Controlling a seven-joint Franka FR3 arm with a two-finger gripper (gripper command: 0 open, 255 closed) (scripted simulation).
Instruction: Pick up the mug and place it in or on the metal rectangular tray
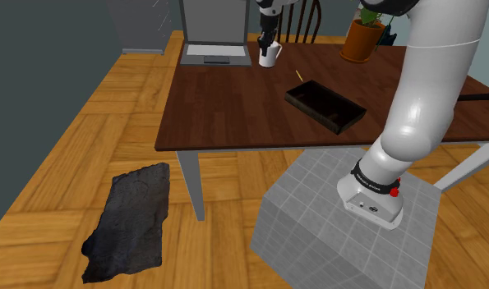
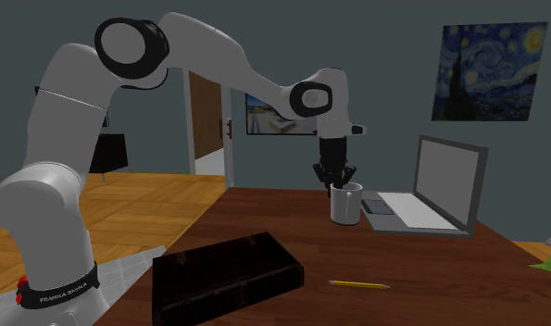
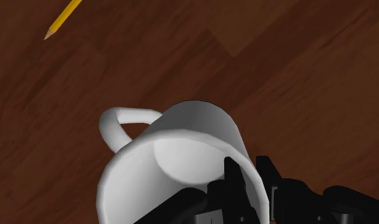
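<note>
The white mug (image 1: 269,56) sits on the dark wood table (image 1: 226,107) beside the laptop (image 1: 214,49), well apart from the black tray (image 1: 325,105). The black gripper (image 3: 248,175) pinches its rim, one finger inside and one outside. The mug looks hard, smooth and light, so it could slip.
</note>
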